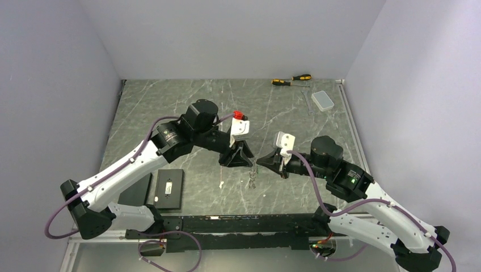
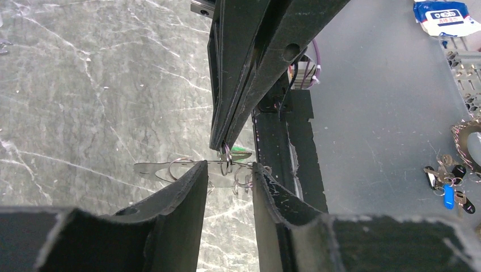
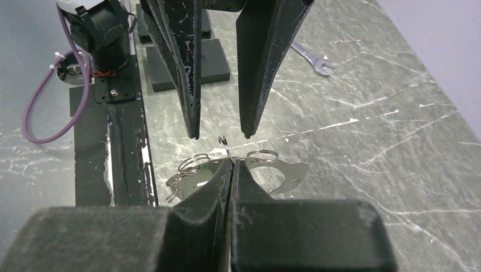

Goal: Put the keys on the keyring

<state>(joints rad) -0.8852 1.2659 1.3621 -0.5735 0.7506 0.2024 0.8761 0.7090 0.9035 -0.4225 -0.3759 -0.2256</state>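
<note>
— Right tool (image 3: pixel 232 165) first: pressed together or spread?

— Pressed together, pinching the keyring (image 3: pixel 225 144), a thin wire loop, right at the tips. Holds it on edge above the bench (image 1: pixel 170 107).

— And the left tool (image 3: pixel 220 135)?

— Spread. Faces the right tool tip to tip, with the gap lined up on the keyring. Not touching the loop in either wrist view.

— Where to look for the key (image 2: pixel 241 152)?

— Shows only as a sliver of bright green head in the left wrist view, just beside the right tool's tips and close to the keyring. Cannot tell whether hanging from the loop or lying lower down.

— Anything underneath?

— Yes: a loose cluster of silver rings (image 3: pixel 195 164) and a flat metal tag (image 3: pixel 283 173), hanging from the keyring.

— Farther out?

— Silver wrench (image 3: pixel 311 56) flat on the bench, well apart from the tools. Black boxes (image 1: pixel 170 188) near the left arm's base. Yellow-and-black screwdrivers (image 1: pixel 292 80) along the far edge, with a small clear box (image 1: pixel 323 100) just nearer, toward the right wall.
</note>
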